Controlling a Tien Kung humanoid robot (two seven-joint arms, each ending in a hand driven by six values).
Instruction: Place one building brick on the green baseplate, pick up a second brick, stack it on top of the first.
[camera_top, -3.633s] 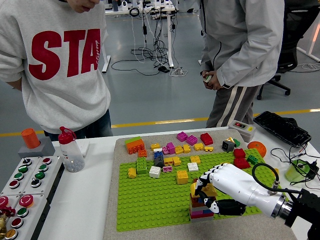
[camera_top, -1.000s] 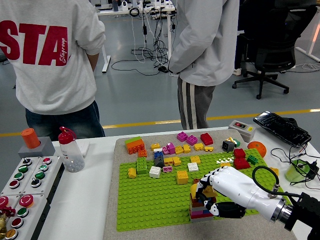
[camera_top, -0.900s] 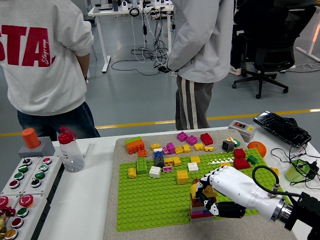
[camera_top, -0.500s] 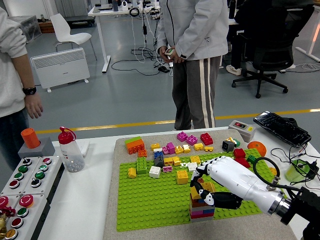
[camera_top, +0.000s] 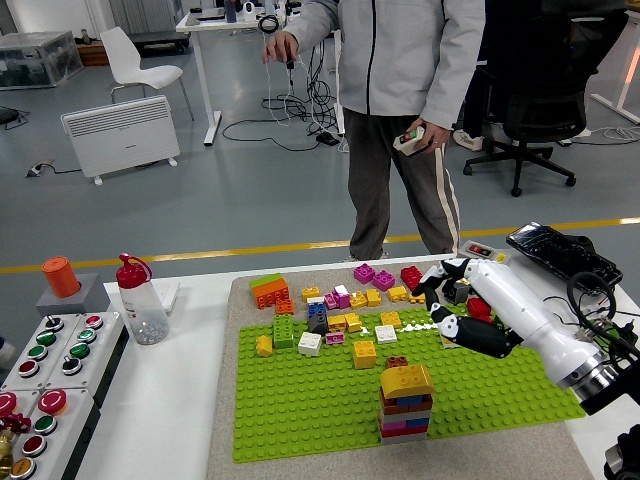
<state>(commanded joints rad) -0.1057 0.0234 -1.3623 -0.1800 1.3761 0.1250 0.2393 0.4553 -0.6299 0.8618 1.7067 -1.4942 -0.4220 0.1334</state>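
Green baseplate (camera_top: 300, 420) fills the mat at table centre. A brick stack (camera_top: 405, 403) stands near its front edge, yellow brick (camera_top: 407, 379) on top, seated and free-standing. My right hand (camera_top: 452, 300) hovers over the loose bricks (camera_top: 375, 285) by the far right corner, fingers loosely spread, holding nothing. Left arm not visible. I judge the stacking step complete; any next move calls for selecting a loose brick and closing cleanly on it.
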